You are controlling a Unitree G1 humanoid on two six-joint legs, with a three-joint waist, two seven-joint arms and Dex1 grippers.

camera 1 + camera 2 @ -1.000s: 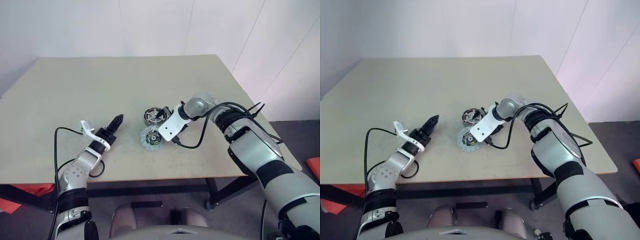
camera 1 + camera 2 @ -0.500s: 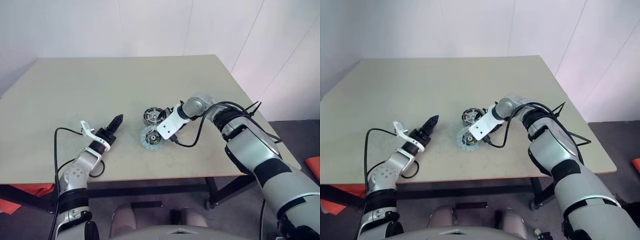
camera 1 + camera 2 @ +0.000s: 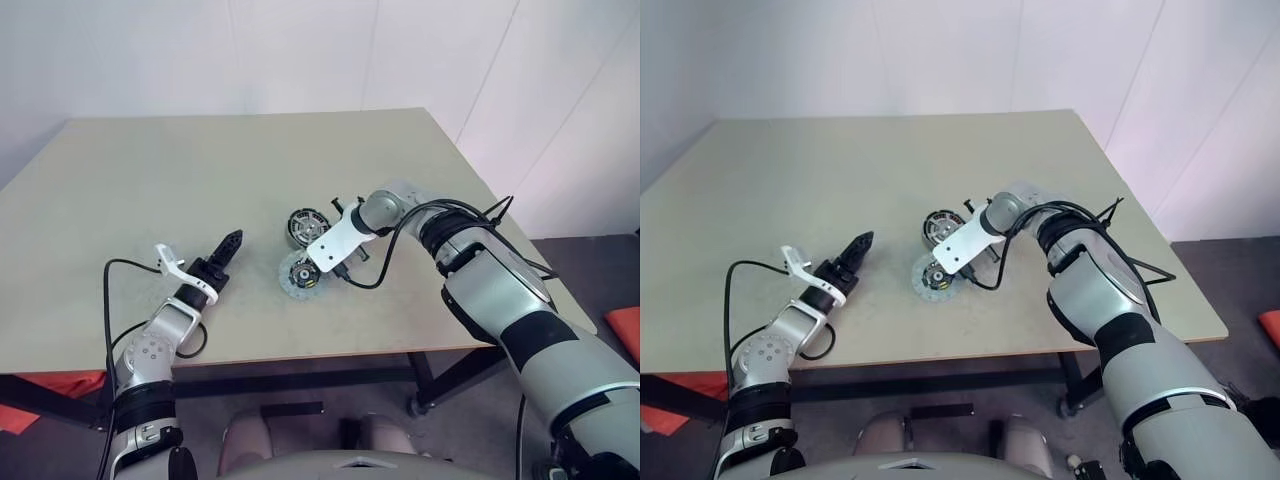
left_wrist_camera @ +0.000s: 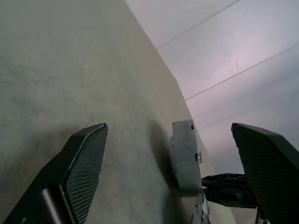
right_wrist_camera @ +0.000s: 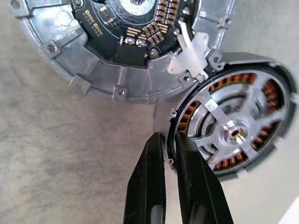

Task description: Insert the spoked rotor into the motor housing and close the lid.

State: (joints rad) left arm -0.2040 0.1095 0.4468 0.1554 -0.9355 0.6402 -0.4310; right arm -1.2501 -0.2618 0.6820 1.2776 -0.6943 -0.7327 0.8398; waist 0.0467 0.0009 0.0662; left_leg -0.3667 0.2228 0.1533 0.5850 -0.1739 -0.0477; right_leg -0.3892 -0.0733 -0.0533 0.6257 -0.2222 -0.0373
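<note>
The right gripper (image 5: 168,137) is clenched: its 2 black fingers (image 5: 154,186) stand almost together. They seem to nip the thin dark outer rim of the spoked rotor (image 5: 212,108), a round part with a shiny silvery spoked face and a small central hub. The edge is partly hidden behind the fingers, so the bite is a reading, not a certainty.

That rotor lies in the right half of the right wrist view. Coppery-brown windings of the thick dark round motor housing (image 5: 224,163) show through its spokes, so I judge it to be resting on or in the housing already.

The flat bluish-silver lid (image 5: 93,70), with a dark circuit centre and a white plastic clip (image 5: 191,56), fills the upper left and touches the housing's rim.

In the left eye view both sit at the centre of the pale beige table (image 3: 150,170), the lid just below the housing.

The left gripper (image 4: 168,133) is released, its jaws spread wide, low left in that view and well apart from the parts.

The rotor should be stiff, fairly heavy metal with a smooth, slippery rim. Magnets may drag it sideways. I would take it at the rim, squarely, keeping off the windings.
</note>
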